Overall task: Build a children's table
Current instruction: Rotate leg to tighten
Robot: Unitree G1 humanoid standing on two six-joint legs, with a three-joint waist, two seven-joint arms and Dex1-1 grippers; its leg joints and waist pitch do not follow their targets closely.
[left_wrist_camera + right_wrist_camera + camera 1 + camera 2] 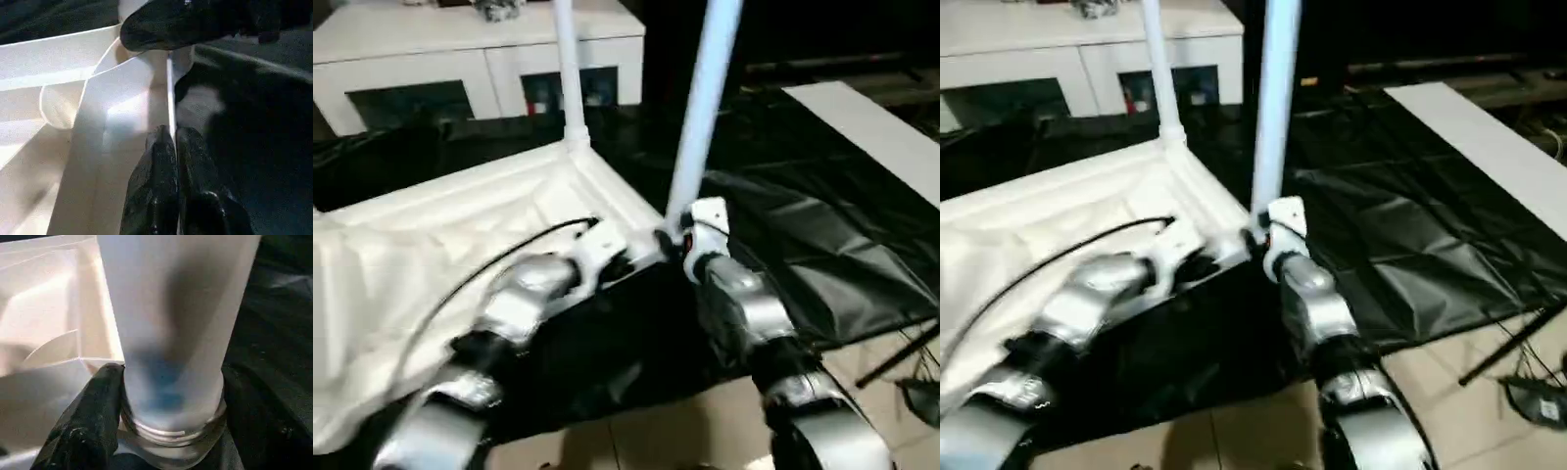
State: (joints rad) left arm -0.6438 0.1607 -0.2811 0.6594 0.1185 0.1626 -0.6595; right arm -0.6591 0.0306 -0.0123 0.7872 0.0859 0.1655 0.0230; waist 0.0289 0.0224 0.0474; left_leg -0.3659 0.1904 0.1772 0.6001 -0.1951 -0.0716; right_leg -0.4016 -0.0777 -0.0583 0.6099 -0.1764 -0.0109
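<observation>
Head views: children's table (460, 225) lies upside down on black sheet (783, 225), ribbed underside up. One leg (570, 78) stands at far corner, approx 12 o'clock; near leg (705, 98) upright at centre. White cabinet (460, 59) at 11 o'clock.

L wrist: left gripper (171, 142) fingers narrow, pinching table's rim edge.

R wrist: right gripper (171, 421) fingers (90, 416) clasp near leg's threaded base, either side.
</observation>
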